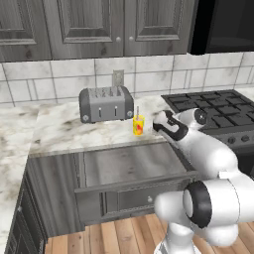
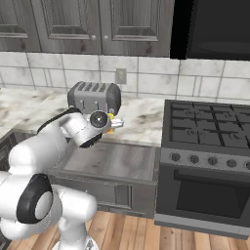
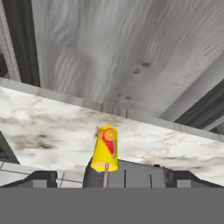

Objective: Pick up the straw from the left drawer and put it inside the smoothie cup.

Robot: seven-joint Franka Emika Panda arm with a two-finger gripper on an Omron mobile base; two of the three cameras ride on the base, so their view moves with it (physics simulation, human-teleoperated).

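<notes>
Straw (image 1: 138, 111): thin pale stick standing upright in the smoothie cup (image 1: 138, 125), its top end rising above the rim; in the hand view, which is rolled over, the same straw (image 3: 105, 175) runs from the cup mouth toward 6 o'clock. Smoothie cup: small yellow tapered vessel with a red mark on its side, on the marble counter (image 1: 59, 130), just at 4 o'clock from the toaster (image 1: 106, 103) and close to the counter's front edge. Left drawer (image 1: 130, 171): grey wood-grain, pulled out below the counter, panelled front with a small round knob facing the floor side; the inside that shows is a bare flat bottom. Gripper (image 1: 157, 122): at 3 o'clock of the cup in the left base view, near it and apart from it, over the counter edge above the drawer's right end; jaws spread wide, released, nothing between them. Stove (image 1: 218, 110): black burner grates at 3 o'clock of the counter, oven door and knobs seen in the right base view. Wall outlet (image 1: 118, 77): on the tiled backsplash at 12 o'clock from the toaster. Upper cabinets (image 1: 84, 25): grey panelled doors along the top.
</notes>
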